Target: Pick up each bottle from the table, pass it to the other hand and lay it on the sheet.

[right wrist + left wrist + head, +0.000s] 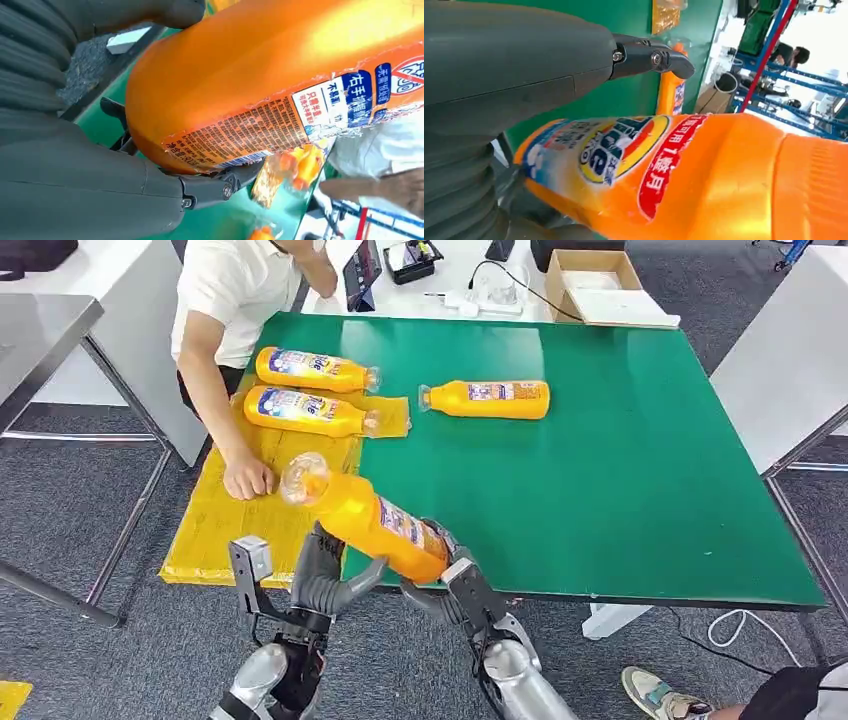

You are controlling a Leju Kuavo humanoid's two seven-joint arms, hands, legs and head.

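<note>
Lab or workshop space — grey carpet floor (pixel 60 510), white desks (pixel 130 300), blue metal racks (pixel 774 65), cardboard box (pixel 590 280)

You are looking at two silver forearms ending in the left hand (pixel 325 575) and the right hand (pixel 455 585), both showing dark grey, with a small grey box sitting on a black bracket beside the left wrist. Up close, each hand is showing a grey ribbed cover (pixel 459 195), a thick smooth grey thumb (pixel 519 65) and a darker fingertip (pixel 651 57) fastened with small silver screws.
</note>
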